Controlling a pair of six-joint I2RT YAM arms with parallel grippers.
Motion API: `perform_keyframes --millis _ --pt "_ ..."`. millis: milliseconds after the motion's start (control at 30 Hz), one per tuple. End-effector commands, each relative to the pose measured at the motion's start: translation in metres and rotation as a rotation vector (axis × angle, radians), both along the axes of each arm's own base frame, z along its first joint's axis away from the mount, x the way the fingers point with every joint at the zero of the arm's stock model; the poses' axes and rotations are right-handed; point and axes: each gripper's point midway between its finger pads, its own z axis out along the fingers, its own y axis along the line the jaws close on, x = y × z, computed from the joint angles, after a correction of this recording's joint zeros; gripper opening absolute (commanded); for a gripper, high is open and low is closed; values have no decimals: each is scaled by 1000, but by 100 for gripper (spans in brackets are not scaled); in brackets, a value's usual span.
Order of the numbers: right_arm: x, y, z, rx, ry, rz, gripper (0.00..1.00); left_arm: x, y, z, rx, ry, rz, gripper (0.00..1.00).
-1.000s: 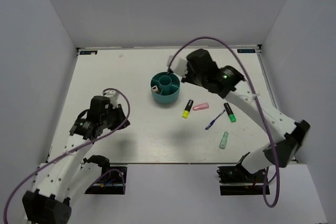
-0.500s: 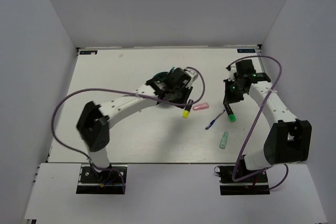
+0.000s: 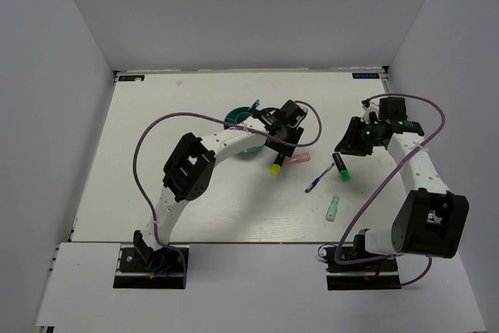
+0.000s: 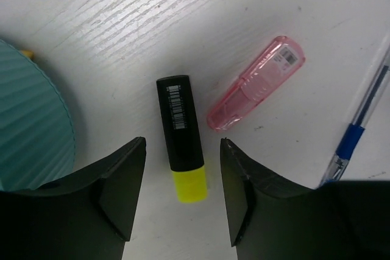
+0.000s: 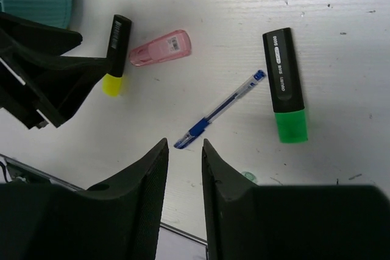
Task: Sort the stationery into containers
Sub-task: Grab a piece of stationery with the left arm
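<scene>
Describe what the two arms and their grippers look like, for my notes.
The left arm and right arm have white links and black joints, and a looping purple cable trails along each. A green light glows near the right wrist. The left gripper and right gripper are black, with broad, wedge-shaped fingers.

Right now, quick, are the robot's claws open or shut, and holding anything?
Left gripper: open, empty, poised over the yellow highlighter.
Right gripper: slightly open, empty.
</scene>
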Motion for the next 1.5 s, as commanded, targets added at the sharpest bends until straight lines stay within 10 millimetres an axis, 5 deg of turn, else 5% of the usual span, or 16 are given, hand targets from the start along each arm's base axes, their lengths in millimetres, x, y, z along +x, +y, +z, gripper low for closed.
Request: perform_keyframes --millis 0,933,1333,1467 --pt "4 5 10 58 -46 17 33 19 0 19 -42 -53 43 63" --pt "4 -6 17 155 -61 -13 35 12 -14 -33 -8 -9 66 57" --pt "4 -7 22 203 -67 -19 35 6 8 -55 107 -11 93 50" --pt "2 -8 22 217 -61 -28 35 -1 19 -65 142 15 98 36"
